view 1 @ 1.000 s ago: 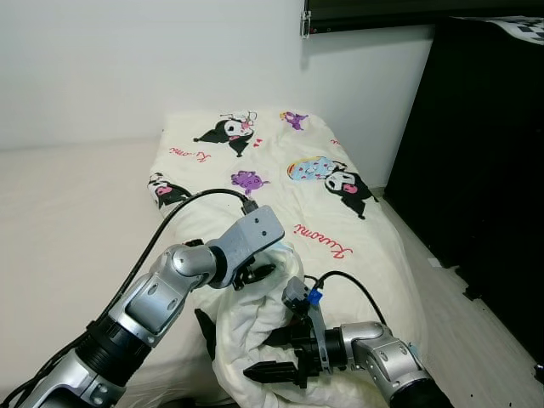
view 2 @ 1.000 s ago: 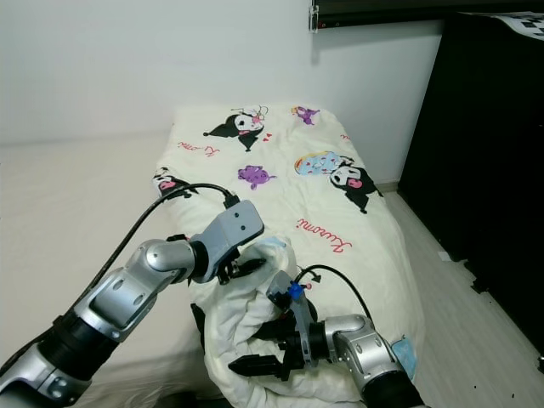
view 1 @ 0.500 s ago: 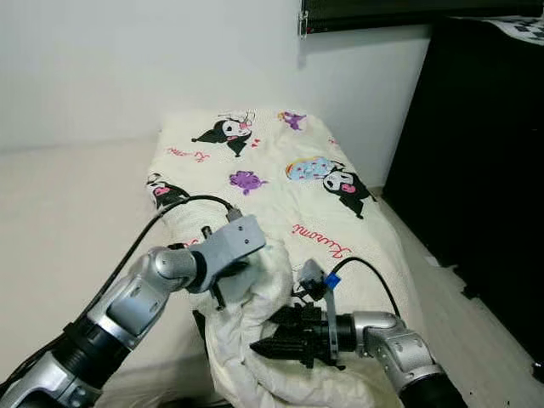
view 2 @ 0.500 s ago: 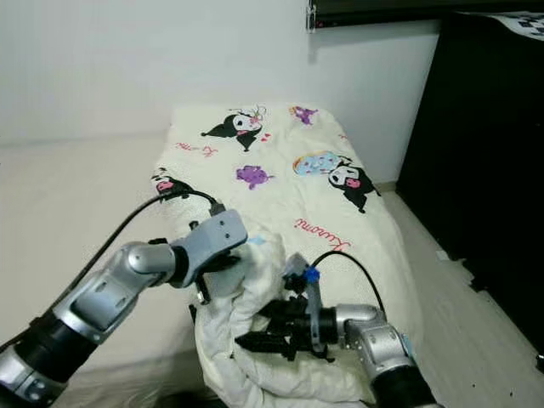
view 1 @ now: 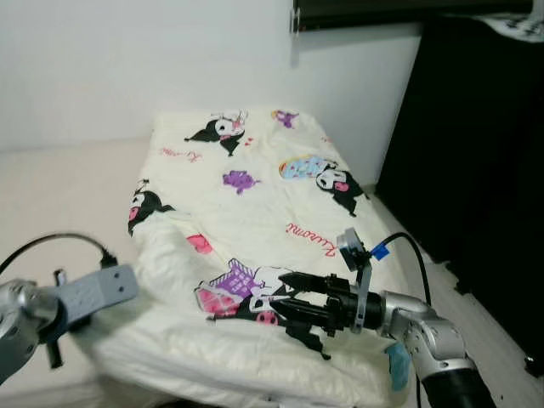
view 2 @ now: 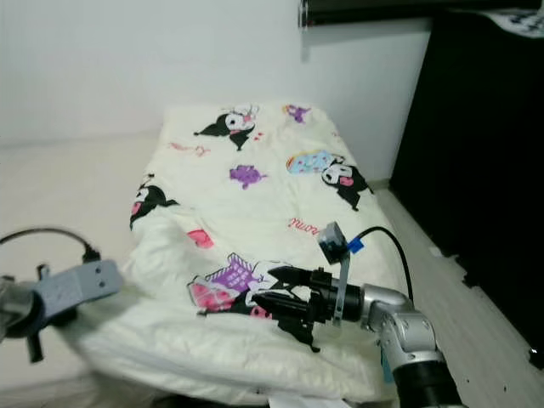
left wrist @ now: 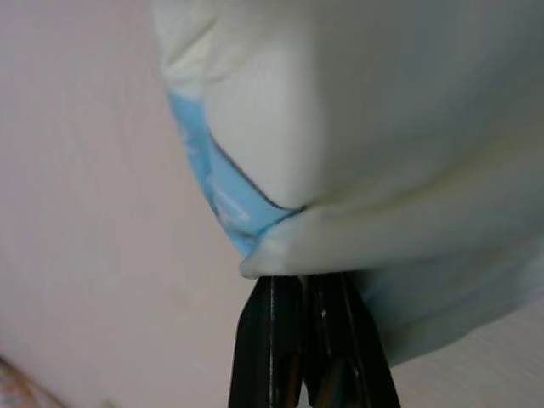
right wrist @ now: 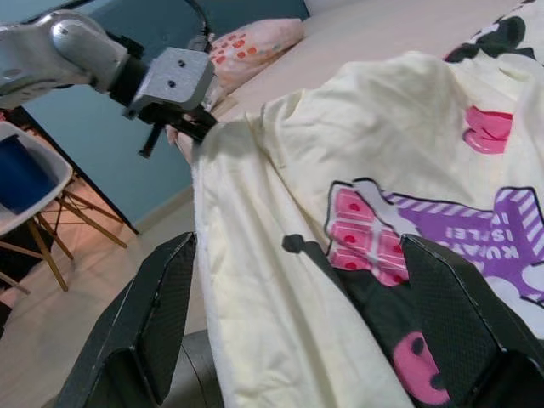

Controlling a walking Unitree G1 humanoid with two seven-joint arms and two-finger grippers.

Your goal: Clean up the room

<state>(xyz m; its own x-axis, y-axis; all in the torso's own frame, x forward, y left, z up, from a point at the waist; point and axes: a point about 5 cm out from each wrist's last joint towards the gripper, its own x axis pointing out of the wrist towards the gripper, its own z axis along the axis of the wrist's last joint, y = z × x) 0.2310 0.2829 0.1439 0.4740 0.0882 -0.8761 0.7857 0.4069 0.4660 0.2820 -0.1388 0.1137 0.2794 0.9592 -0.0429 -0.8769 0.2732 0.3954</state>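
While the cream cartoon-print blanket (view 1: 255,212) lies spread over the bed (view 2: 76,187), its near edge is bunched up at about 7 o'clock in the head views, where the left claw (left wrist: 306,293) has its fingers pinched tight on the hem; a strip of blue lining (left wrist: 217,183) peeks out just above them. Over at 5 o'clock the right claw (view 1: 285,302) hovers right over the pink-and-purple print (view 2: 225,285), fingers spread wide with nothing in them. Out past the bed, a black wardrobe (view 1: 476,144) stands at 3 o'clock, and the right wrist view catches a pink pillow (right wrist: 255,38) and a white chair (right wrist: 30,183).
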